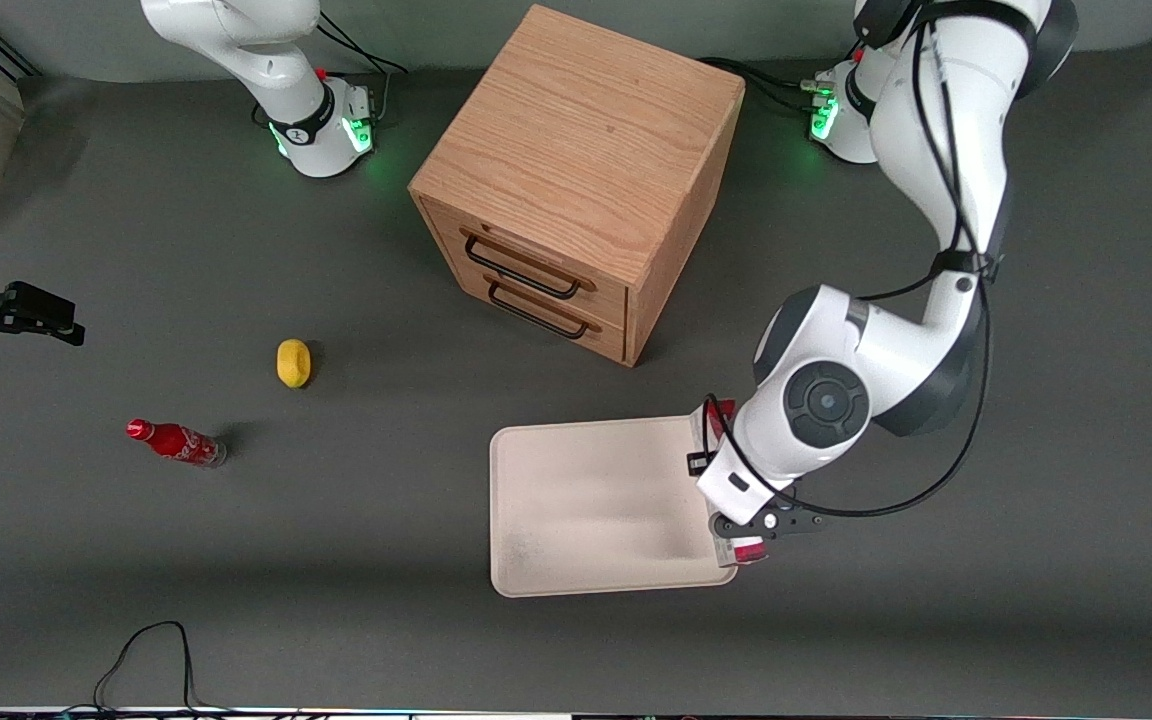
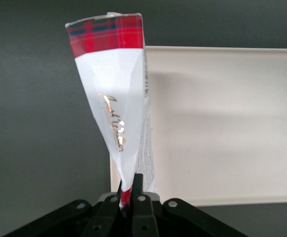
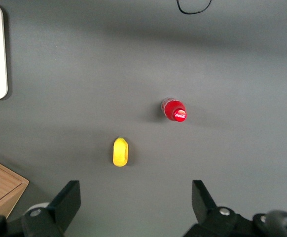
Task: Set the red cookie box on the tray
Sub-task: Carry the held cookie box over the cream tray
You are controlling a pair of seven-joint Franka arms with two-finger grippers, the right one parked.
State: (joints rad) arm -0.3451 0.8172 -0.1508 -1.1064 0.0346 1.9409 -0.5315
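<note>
- Over the tray's edge toward the working arm's end of the table, the gripper hangs well up, its 2 fingers pinched tight on one end of the red cookie box.
- From the wrist camera, the red cookie box runs away from the fingers, with a white panel bearing gold script and a red tartan band at its free end.
- From the front, the arm covers most of the box; only a red tip shows above the wrist and another bit below the gripper.
- Box and tray overlap along the tray's rim; whether the box touches the tray cannot be told.
- On the dark table, a wooden cabinet with 2 drawers stands farther from the front camera than the tray.
- Toward the parked arm's end lie a yellow object and a small red soda bottle, well apart from the tray.
</note>
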